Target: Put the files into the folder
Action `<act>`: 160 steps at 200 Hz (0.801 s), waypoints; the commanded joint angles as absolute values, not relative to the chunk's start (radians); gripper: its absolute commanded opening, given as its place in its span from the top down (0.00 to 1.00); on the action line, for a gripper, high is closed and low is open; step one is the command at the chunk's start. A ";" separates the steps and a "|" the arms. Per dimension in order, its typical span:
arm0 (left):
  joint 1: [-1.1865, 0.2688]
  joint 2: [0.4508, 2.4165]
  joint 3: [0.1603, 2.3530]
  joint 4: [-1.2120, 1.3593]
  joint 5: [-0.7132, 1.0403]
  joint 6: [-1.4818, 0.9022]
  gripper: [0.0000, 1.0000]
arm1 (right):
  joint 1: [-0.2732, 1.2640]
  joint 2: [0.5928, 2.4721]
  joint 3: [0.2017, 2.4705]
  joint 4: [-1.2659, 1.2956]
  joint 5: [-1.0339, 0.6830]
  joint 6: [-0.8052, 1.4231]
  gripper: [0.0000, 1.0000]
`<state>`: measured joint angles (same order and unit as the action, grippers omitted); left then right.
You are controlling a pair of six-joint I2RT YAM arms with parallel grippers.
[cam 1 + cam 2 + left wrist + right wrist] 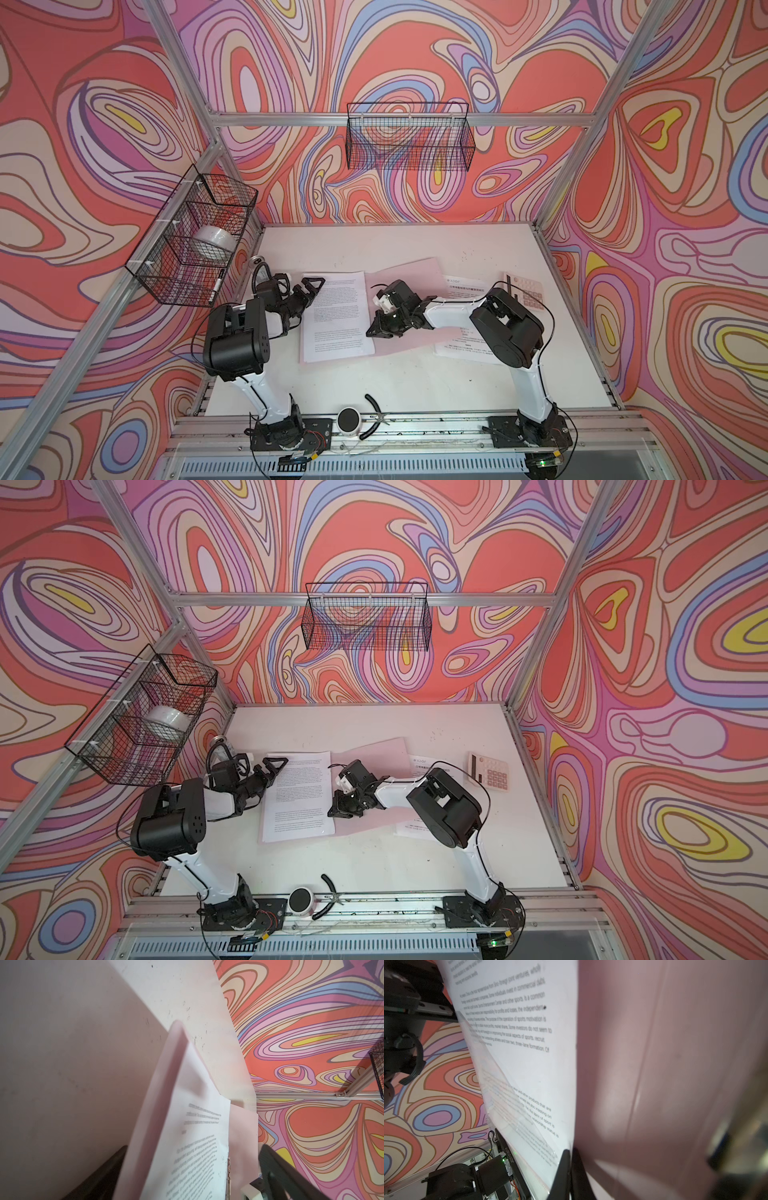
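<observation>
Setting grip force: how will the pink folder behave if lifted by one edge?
Likely floppy: the folder leaf seems to bow upward in the left wrist view. Probably very light, since it looks like thin paper. The printed sheets lying loose on it may slide off if it tilts.

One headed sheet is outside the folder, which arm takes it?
Right. The headed sheet lies right of the folder, partly under the right arm; the right gripper, shut, is nearer. The open left gripper sits across the stacked sheets.
</observation>
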<state>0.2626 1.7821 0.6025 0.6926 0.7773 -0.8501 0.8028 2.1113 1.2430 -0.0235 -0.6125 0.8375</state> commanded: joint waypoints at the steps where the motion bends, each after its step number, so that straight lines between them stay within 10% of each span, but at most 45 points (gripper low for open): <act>1: 0.264 1.780 0.599 0.689 0.752 -0.852 0.04 | 0.827 2.160 1.261 -0.020 -0.645 0.851 1.00; 77: 0.261 1.768 0.588 0.696 0.758 -0.846 0.05 | 0.826 2.169 1.284 -0.067 -0.624 0.844 1.00; 104: 0.261 1.758 0.583 0.694 0.756 -0.842 0.05 | 0.816 2.076 1.269 -0.138 -0.542 0.801 0.60; 160: 0.261 1.710 0.543 0.648 0.746 -0.825 0.06 | 0.766 1.871 1.199 -0.283 -0.419 0.718 0.56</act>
